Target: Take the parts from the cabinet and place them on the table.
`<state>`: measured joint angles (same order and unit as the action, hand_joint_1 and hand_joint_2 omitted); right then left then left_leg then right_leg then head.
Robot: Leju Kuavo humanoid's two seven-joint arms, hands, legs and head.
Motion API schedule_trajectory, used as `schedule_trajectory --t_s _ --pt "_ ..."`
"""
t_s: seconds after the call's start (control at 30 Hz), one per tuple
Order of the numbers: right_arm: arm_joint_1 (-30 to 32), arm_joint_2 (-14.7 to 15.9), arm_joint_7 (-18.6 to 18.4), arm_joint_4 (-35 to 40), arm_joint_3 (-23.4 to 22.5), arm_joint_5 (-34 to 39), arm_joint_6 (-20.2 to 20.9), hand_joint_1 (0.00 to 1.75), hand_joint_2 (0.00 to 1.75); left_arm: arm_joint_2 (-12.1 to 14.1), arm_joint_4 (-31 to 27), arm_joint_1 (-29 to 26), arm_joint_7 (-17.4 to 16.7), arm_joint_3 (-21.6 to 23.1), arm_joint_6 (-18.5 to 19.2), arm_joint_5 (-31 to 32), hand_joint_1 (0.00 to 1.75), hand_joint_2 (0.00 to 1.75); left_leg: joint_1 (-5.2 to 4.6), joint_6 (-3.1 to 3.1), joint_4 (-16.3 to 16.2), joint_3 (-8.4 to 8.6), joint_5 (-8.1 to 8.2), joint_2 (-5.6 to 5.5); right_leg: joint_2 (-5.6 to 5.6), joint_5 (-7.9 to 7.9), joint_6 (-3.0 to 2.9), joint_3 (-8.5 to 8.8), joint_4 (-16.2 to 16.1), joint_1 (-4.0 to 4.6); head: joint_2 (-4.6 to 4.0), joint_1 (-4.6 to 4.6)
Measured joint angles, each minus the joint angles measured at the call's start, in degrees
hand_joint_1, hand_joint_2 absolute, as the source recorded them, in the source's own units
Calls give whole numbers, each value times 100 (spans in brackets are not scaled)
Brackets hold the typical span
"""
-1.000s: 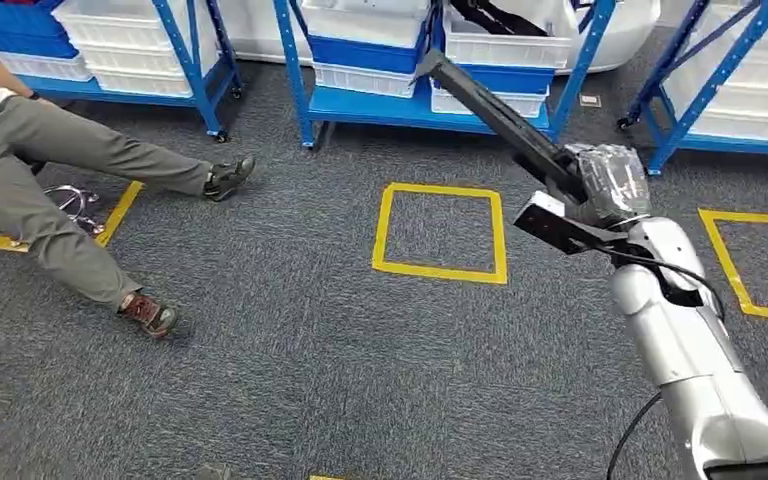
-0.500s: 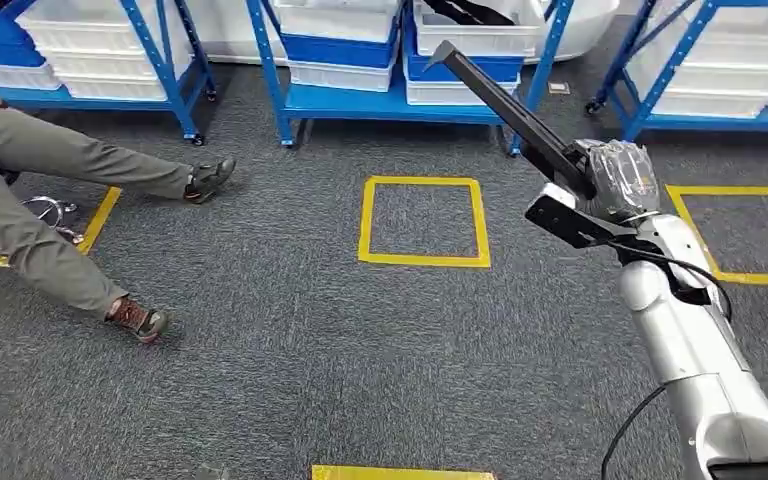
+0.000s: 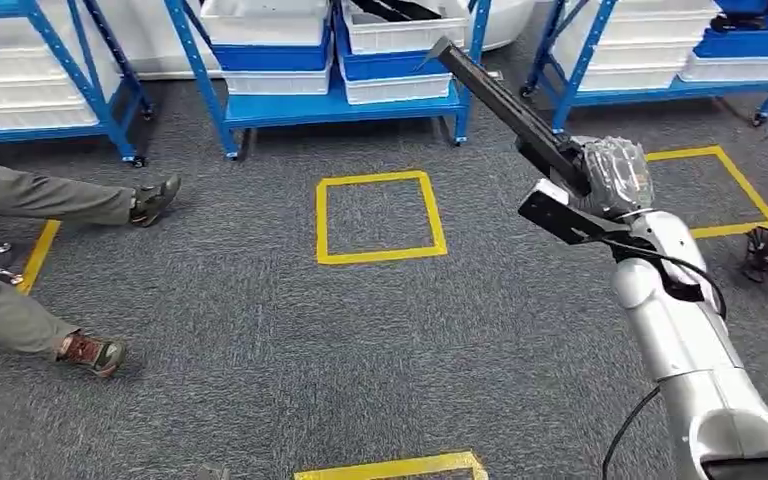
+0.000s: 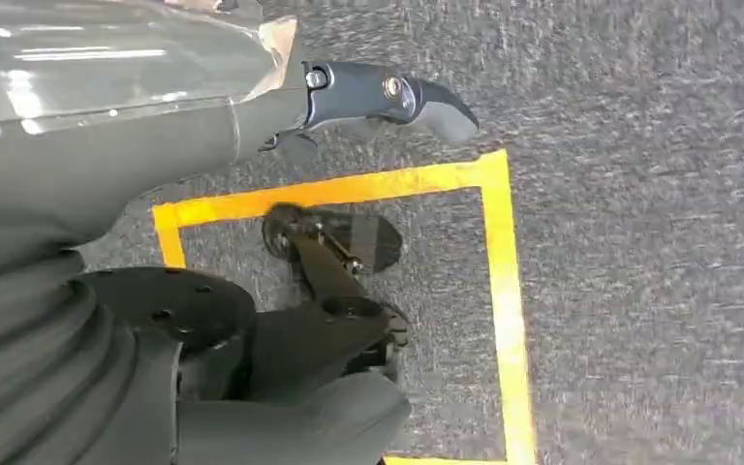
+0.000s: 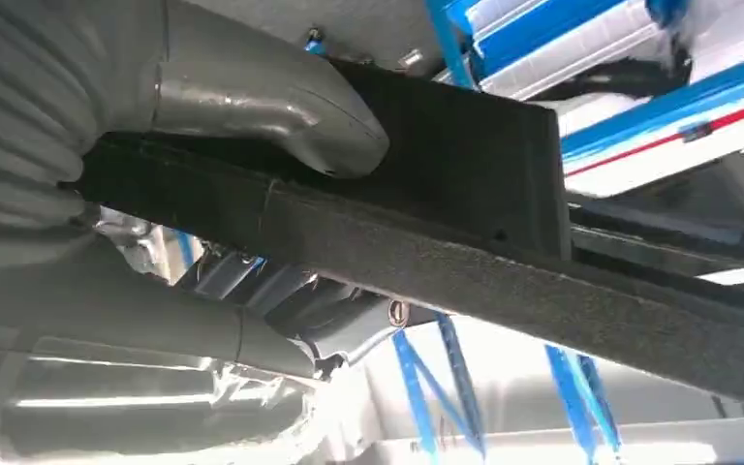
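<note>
Grey carpet floor fills most of the frame. A yellow tape square sits at centre, another at right, and a tape strip at the bottom edge. Blue shelving racks stand along the top, carrying white bins. A person's shoes rest on the carpet at left.

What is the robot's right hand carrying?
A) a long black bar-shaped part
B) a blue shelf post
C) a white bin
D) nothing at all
A: the right hand grips a long black part that sticks out ahead of it, and the right wrist view shows the thumb pressed on that dark bar.
</note>
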<state>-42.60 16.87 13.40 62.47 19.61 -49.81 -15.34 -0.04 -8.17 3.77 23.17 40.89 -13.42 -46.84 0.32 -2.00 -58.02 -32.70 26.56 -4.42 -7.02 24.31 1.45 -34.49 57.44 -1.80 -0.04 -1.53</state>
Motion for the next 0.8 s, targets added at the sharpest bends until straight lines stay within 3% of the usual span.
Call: schedule_trajectory --t_s 0.07,0.1,0.13,0.17,0.23,0.27,0.3,0.33,0.37,0.4,0.43,0.47,0.5,0.6,0.63,0.67,0.7,0.73,0.77,0.8 --pt "21 7 -2 -7 -4 7 0 175 175 0 0 10 7 0 0 -13 0 175 -10 -40 76 8 -34 153 -162 -73 107 -62 -61 4 0 2" --pt "27 13 2 -7 -15 26 0 175 175 2 0 23 11 0 0 -15 0 175 40 -87 180 26 -106 266 88 -32 86 -125 19 36 0 20" --pt "1 29 4 -4 -35 39 0 175 175 -2 -2 26 13 0 -2 -24 0 175 18 -126 210 35 -132 321 435 108 53 -258 218 71 0 22" --pt "-14 11 2 -4 -28 31 -4 175 175 0 0 23 13 0 -18 -35 0 175 10 -147 212 15 -145 394 575 304 15 -431 602 60 0 46" --pt "1 2 -26 -4 -28 -28 -9 175 175 4 0 6 13 0 -26 -52 0 175 -1 -149 209 -17 -148 566 627 666 0 -847 1531 55 0 50" --pt "22 -2 -46 -4 -28 -48 -9 175 175 2 0 6 11 0 -26 -57 0 175 -1 -153 204 -34 -152 651 629 740 36 -960 1829 51 0 53" --pt "40 -7 -70 -4 -28 -55 -9 175 175 2 0 7 11 2 -28 -57 0 175 -1 -149 203 -38 -156 738 641 698 87 -893 1774 49 0 50" --pt "41 -7 -79 -4 -28 -61 -9 175 175 0 0 7 11 2 -28 -57 0 175 -1 -146 197 -39 -157 822 667 581 143 -687 1468 43 0 50" --pt "26 -7 -85 -4 -33 -72 -9 175 175 0 0 10 11 2 -26 -59 0 175 -1 -140 183 -40 -152 904 734 407 202 -372 952 32 0 53" --pt "-1 -11 -96 -4 -35 -107 -9 175 175 -2 0 12 11 4 -26 -68 0 175 -1 -119 156 -41 -138 971 934 251 238 -52 415 29 0 50" --pt "-36 -22 -116 -4 -37 -151 -7 175 175 4 0 13 7 4 -26 -74 0 175 -43 -85 119 -49 -116 1035 1283 208 227 172 35 49 0 64" --pt "-77 -48 -127 -2 -39 -184 -4 175 175 0 0 16 -4 4 -26 -94 0 175 -84 -40 55 -89 -89 1109 1197 190 159 196 -18 137 0 70" --pt "-76 -55 -133 -4 -57 -212 -4 175 175 7 0 18 -7 2 -28 -109 0 175 -107 -25 53 -81 -91 1173 1094 172 115 149 -14 86 0 26" --pt "-61 -59 -140 -13 -74 -262 2 175 175 7 0 21 -9 2 -48 -129 0 175 -75 7 47 -82 -98 1330 935 137 53 109 1 80 0 35" --pt "-63 -61 -138 -13 -79 -273 2 175 175 7 0 24 -9 2 -53 -135 0 175 -44 53 25 -114 -58 1263 877 105 3 114 -16 30 0 35" --pt "-79 -81 -136 -13 -81 -282 2 175 175 13 0 26 -7 2 -59 -138 0 175 -11 102 -108 -146 87 910 814 88 -26 91 -14 16 0 18" --pt "-90 -101 -138 -18 -83 -297 2 175 175 11 0 20 -7 2 -63 -149 0 175 1 121 -470 -288 355 623 766 69 -82 75 -12 10 0 22" --pt "-91 -127 -138 -20 -81 -302 2 175 175 9 0 4 -7 2 -66 -164 0 175 11 139 -956 -495 617 503 689 53 -106 52 -11 11 0 11" --pt "-90 -155 -136 -22 -79 -304 2 175 175 11 0 -7 -7 4 -68 -168 0 175 15 151 -1412 -695 813 471 603 42 -118 30 -8 17 0 18" --pt "-82 -164 -133 -33 -77 -313 2 175 175 11 2 -10 -7 2 -81 -170 0 175 17 152 -1733 -833 901 463 522 26 -136 15 -6 26 0 11"
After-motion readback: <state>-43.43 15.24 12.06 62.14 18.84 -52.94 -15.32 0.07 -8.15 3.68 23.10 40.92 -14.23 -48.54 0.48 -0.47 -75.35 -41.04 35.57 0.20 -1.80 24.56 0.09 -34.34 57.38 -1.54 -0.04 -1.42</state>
